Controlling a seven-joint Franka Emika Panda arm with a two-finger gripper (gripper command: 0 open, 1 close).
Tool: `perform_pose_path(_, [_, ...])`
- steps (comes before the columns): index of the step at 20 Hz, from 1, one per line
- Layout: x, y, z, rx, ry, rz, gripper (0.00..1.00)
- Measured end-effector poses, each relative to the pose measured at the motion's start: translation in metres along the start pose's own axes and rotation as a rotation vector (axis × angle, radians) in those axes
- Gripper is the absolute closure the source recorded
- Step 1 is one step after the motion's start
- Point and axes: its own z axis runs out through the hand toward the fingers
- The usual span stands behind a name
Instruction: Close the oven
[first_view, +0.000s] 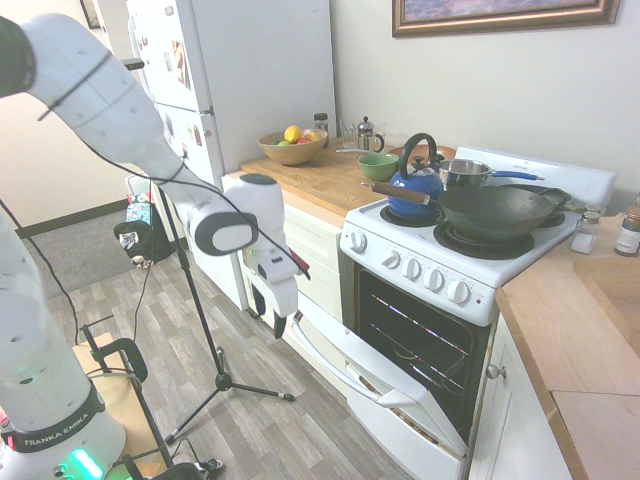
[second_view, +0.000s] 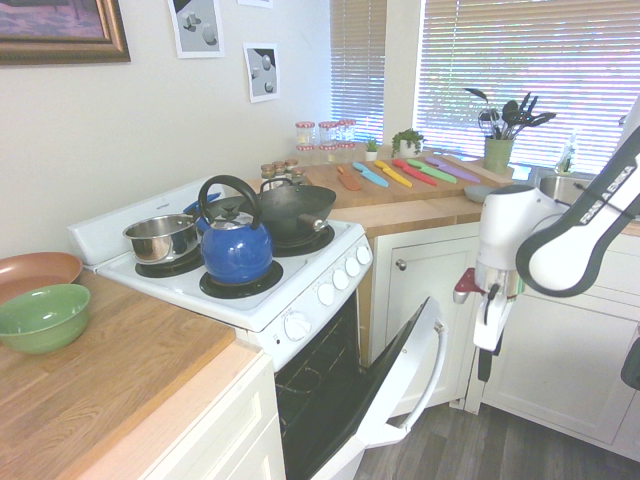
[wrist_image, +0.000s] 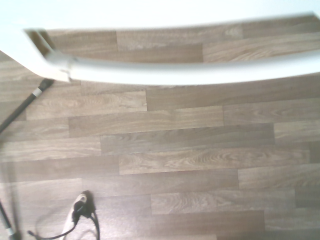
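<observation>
The oven (first_view: 420, 330) fills the lower right of the first exterior view, its door (first_view: 375, 385) hanging partly open toward the floor. The end effector (first_view: 272, 315) hangs just left of the door's top edge, empty; whether its fingers are parted I cannot tell. The handle (wrist_image: 190, 75) shows close in the wrist view. Best to get under the door's outer face near the handle, then push up and inward along the hinge arc, staying centred so it does not slip off.

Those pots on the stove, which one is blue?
The kettle with the tall black looped handle, on a front burner. The wok beside it is black; the saucepan behind is shiny steel.
</observation>
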Motion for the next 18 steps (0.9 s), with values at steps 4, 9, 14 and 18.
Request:
perform_pose_path(4, [0.009, -0.004, 0.048, 0.005, 0.004, -0.024, 0.00])
perform_pose_path(9, [0.021, -0.027, 0.095, 0.015, 0.005, -0.068, 0.00])
perform_pose_path(14, [0.047, -0.063, 0.110, 0.043, 0.055, -0.130, 0.00])
perform_pose_path(18, [0.075, -0.097, 0.099, 0.060, 0.134, -0.195, 0.00])
